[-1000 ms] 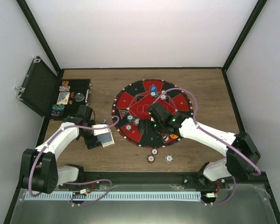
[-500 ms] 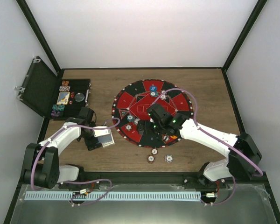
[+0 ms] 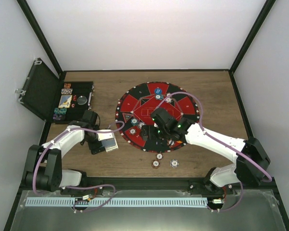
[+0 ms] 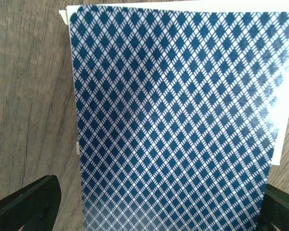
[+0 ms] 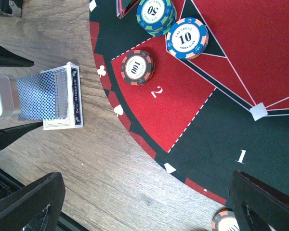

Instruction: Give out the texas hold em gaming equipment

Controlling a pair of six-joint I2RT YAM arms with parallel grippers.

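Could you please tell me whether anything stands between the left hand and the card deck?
Nothing visible does: the open left hand straddles the card deck, one finger on each side.

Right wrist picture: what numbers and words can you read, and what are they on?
"50": green-and-blue round chip.
"10", "LAS VEGAS", "POKER CLUB": blue-and-peach round chip.
"100": dark red-and-black round chip.
"2": red wedge of the round mat.
"1": black wedge of the mat.
Print on the card pack's side: too small to read.

L gripper & R gripper both w/ jaws wide, angled down, fwd of bases.
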